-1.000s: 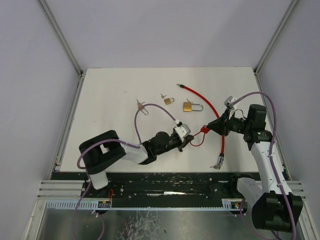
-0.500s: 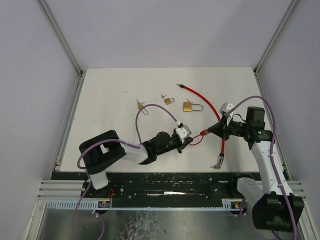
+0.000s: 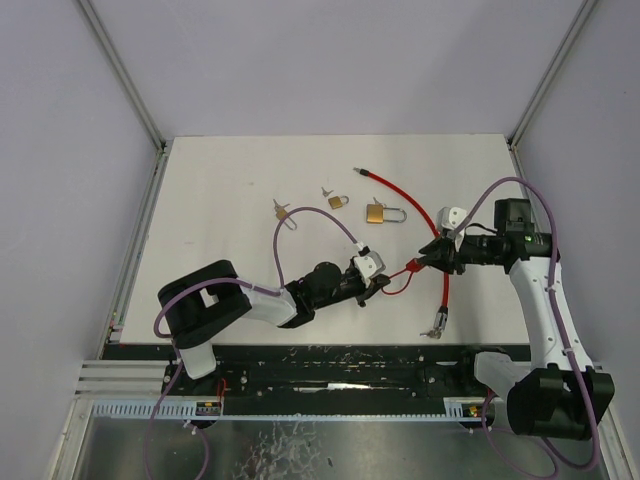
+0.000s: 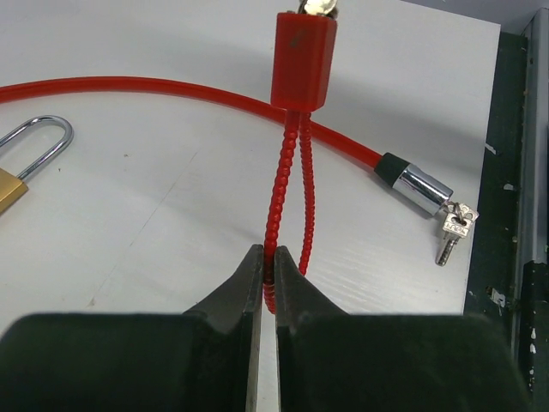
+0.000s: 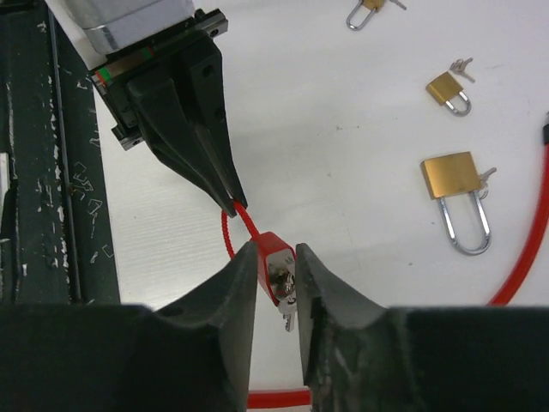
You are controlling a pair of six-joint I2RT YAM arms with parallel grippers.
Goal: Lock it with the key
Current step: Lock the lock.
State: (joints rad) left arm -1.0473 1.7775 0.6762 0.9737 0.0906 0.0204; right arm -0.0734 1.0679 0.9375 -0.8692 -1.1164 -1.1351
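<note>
A small red lock body (image 5: 268, 251) with a silver key (image 5: 287, 300) in its end hangs between my two grippers; it also shows in the left wrist view (image 4: 304, 56) and the top view (image 3: 410, 264). Its thin beaded red loop (image 4: 279, 189) runs back to my left gripper (image 4: 267, 257), which is shut on the loop well above the table. My right gripper (image 5: 276, 257) is slightly open round the lock body's key end. In the top view the left gripper (image 3: 378, 283) and right gripper (image 3: 428, 257) face each other across the lock.
A thick red cable (image 3: 400, 193) curves across the table to a metal end with a key (image 4: 420, 189). A brass padlock (image 3: 378, 213), a smaller padlock (image 3: 338, 201) and loose keys (image 3: 283, 212) lie further back. The dark front rail (image 5: 34, 172) borders the table.
The right arm has shifted and its wrist has turned while the gripper stays at the lock body, which dipped and came back slightly. The left arm has held still.
</note>
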